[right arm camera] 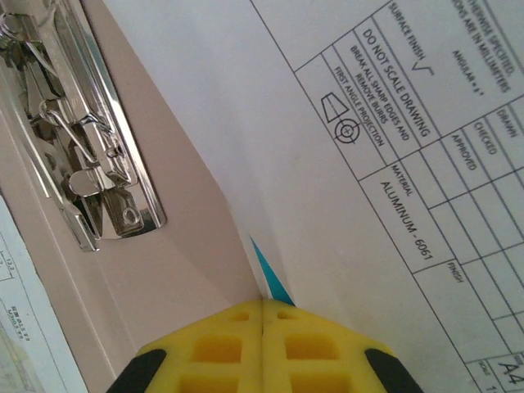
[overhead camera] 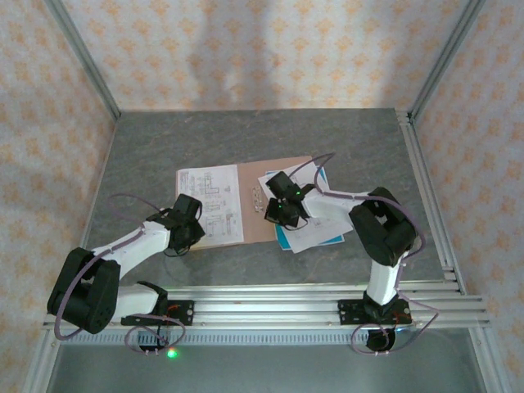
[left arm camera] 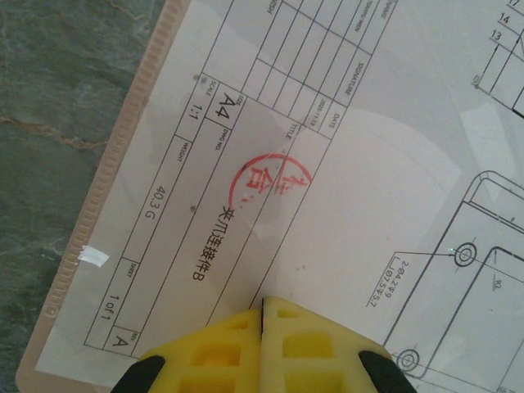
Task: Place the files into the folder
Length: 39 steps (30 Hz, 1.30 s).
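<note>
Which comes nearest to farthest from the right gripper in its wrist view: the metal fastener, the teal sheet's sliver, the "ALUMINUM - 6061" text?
1. Teal sheet's sliver, just above the right gripper.
2. "ALUMINUM - 6061" text, upper right on the paper.
3. Metal fastener, far upper left on the folder.

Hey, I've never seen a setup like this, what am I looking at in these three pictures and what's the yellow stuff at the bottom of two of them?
Two small robot arms are bolted to the near edge of a grey table. The overhead picture shows both; the other two come from cameras on their wrists. The yellow blocks are each arm's two fingers, pressed together. An open pinkish folder lies on the table with a metal clip at its spine. The left gripper presses on a printed drawing sheet lying on the folder's left half. The right gripper is shut at the edge of more white sheets with a teal sheet underneath.
</note>
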Tool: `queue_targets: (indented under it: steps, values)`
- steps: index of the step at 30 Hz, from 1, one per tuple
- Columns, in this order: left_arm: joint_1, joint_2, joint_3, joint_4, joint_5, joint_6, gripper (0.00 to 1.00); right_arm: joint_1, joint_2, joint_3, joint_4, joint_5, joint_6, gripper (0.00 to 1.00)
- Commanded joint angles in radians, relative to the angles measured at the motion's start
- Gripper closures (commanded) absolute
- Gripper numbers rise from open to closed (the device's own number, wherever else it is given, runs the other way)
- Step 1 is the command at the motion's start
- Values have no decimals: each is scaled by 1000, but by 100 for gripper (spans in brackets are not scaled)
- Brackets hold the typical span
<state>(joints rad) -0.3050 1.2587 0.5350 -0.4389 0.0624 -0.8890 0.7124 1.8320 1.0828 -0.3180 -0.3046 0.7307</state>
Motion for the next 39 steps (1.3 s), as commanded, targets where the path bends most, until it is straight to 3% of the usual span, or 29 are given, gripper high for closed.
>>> queue_targets:
  steps: [1, 11, 25, 39]
  values:
    - [15, 11, 0, -96, -55, 19, 100, -17, 4, 12, -61, 58, -24, 94]
    - [15, 9, 0, -92, -55, 21, 100, -7, -90, 66, -41, 33, 18, 76]
    - [15, 18, 8, -89, -53, 24, 100, 56, 133, 336, -181, 73, 26, 95]
    - [15, 23, 8, -83, -50, 24, 100, 70, 204, 368, -190, 73, 45, 98]
